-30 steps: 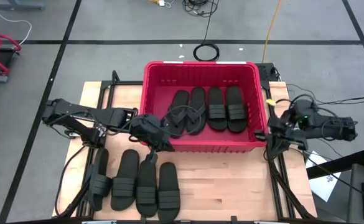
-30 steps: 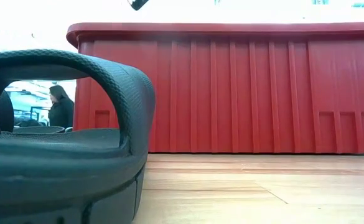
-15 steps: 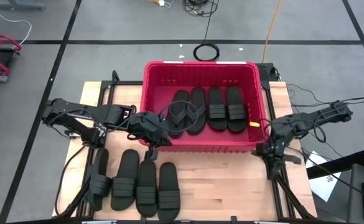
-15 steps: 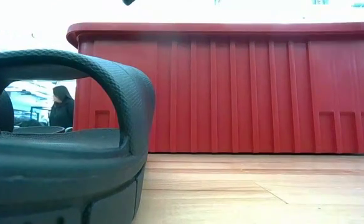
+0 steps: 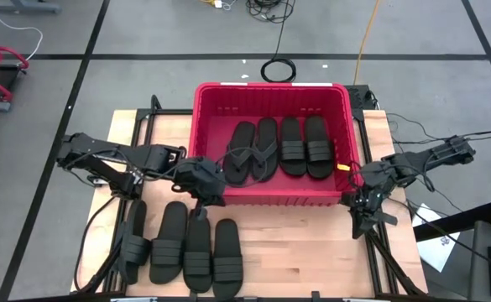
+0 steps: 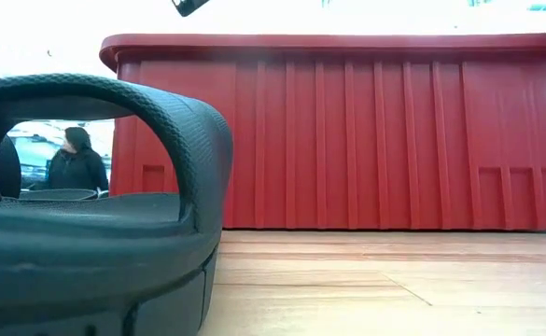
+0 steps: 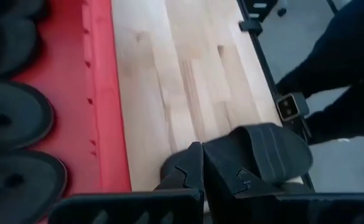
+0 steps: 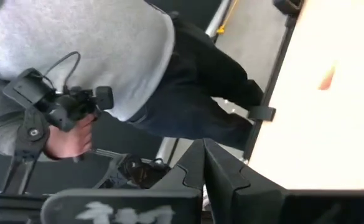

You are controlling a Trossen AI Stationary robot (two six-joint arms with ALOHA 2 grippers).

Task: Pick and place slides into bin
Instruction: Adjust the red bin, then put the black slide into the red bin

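The red bin (image 5: 270,91) stands at the table's far middle. Inside it lie a thong-style pair of black slides (image 5: 252,153) and a ribbed-strap pair (image 5: 305,146), soles down. Several more slides (image 5: 185,250) lie in a row on the table's near left; one fills the low view's foreground (image 6: 95,196). My left gripper (image 5: 216,195) hangs shut above the bin's near-left corner; in its wrist view the fingers (image 7: 203,177) are above a table slide (image 7: 266,149). My right gripper (image 5: 358,220) hangs shut off the bin's near-right corner (image 8: 205,165).
Bare wood (image 5: 312,252) lies between the bin's near wall and the table's near edge, right of the slide row. A person in a grey top (image 8: 88,56) stands beyond the table's edge holding a device. Another person (image 6: 72,168) shows far off in the room.
My right arm has swung out and down, bringing its shut gripper toward the table's near edge beside the bin's near-right corner, rolling as it went. My left gripper has tipped further downward in place. The left thong slide in the bin still lies flat beside its mate.
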